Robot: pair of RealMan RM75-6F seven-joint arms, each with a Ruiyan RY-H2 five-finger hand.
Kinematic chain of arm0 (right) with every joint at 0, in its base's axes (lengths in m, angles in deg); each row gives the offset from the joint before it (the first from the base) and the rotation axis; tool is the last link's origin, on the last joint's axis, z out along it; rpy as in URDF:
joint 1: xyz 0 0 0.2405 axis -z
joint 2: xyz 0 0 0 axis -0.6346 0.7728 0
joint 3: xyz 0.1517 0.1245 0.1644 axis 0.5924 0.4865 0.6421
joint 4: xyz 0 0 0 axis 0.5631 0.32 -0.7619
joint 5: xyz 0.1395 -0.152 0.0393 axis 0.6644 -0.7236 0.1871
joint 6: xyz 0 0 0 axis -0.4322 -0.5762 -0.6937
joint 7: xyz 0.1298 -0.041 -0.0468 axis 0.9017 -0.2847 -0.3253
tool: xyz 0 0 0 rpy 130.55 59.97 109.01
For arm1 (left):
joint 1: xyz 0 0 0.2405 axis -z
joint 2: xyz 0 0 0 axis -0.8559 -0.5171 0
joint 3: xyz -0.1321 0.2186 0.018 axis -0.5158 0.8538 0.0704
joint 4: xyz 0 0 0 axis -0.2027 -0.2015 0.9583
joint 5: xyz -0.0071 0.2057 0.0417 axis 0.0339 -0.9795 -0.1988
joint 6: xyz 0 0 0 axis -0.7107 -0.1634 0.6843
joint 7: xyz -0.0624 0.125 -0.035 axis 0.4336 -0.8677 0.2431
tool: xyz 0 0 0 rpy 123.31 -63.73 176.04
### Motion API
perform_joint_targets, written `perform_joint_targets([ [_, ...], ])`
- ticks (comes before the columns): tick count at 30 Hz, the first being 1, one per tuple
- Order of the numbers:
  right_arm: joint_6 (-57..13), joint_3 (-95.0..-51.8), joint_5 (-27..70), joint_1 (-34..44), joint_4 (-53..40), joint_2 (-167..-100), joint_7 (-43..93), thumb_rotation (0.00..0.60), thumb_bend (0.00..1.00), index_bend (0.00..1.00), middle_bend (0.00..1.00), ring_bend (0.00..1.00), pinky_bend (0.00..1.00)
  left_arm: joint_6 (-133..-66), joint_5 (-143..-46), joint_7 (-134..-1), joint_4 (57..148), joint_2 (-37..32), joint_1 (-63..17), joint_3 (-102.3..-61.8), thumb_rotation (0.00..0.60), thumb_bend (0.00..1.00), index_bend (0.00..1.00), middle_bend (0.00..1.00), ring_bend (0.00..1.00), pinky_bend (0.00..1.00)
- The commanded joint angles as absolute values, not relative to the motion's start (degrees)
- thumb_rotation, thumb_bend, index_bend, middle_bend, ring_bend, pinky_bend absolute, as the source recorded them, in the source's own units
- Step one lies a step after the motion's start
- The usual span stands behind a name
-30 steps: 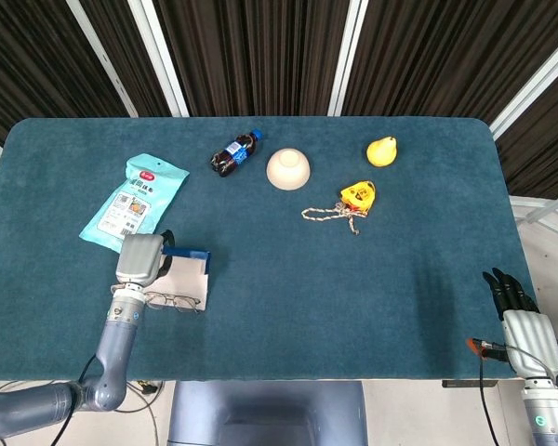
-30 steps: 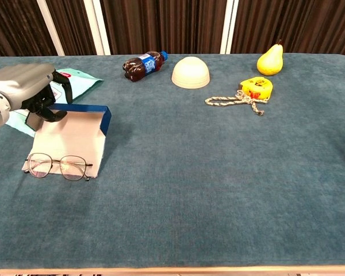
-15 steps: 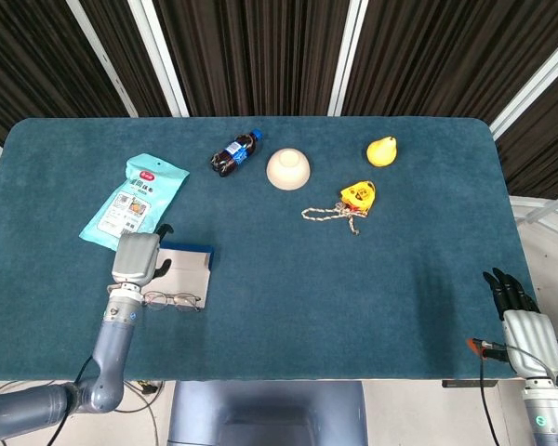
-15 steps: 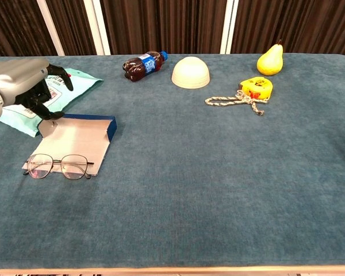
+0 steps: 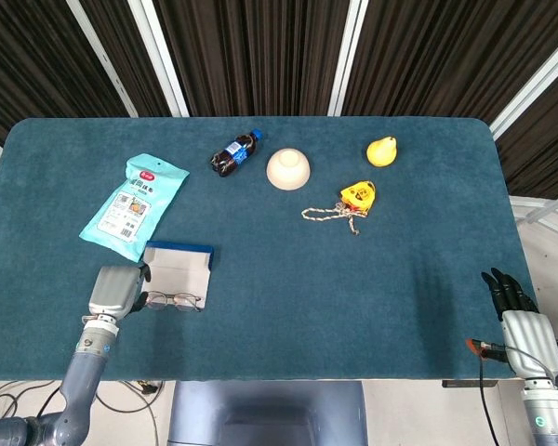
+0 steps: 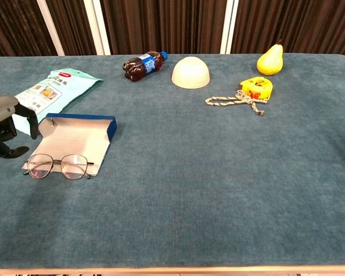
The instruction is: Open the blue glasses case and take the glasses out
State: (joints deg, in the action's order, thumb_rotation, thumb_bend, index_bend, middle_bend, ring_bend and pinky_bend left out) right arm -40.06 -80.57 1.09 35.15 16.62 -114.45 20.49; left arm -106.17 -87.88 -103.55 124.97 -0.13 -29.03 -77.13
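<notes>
The blue glasses case [image 6: 75, 138] lies open and flat on the surface [image 6: 218, 184] near its left edge, with the glasses [image 6: 58, 165] across its near end. The left hand [image 6: 4, 131] sits just left of them, fingers curled and holding nothing. Only the head view shows the right hand [image 5: 519, 321], at the near right corner, fingers straight and empty.
</notes>
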Motion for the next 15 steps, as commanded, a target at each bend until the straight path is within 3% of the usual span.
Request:
perform_joint_targets([
  [1, -40.02, -80.56, 1.12, 35.13, 16.61, -114.43, 20.47, 0.600, 0.16, 0.00, 0.00, 0.00, 0.21, -105.84, -87.61, -103.64, 124.29, 0.95, -29.04, -77.35, 0.600, 0.35, 0.48, 1.00, 0.95, 1.00],
  [15, -39.94, -80.56, 1.07, 35.10, 16.61, -114.27, 20.81, 0.600, 0.16, 0.00, 0.00, 0.00, 0.21, -105.37, -87.73, -105.74, 123.47, 5.58, -28.48, -77.44, 0.600, 0.36, 0.50, 1.00, 0.95, 1.00],
])
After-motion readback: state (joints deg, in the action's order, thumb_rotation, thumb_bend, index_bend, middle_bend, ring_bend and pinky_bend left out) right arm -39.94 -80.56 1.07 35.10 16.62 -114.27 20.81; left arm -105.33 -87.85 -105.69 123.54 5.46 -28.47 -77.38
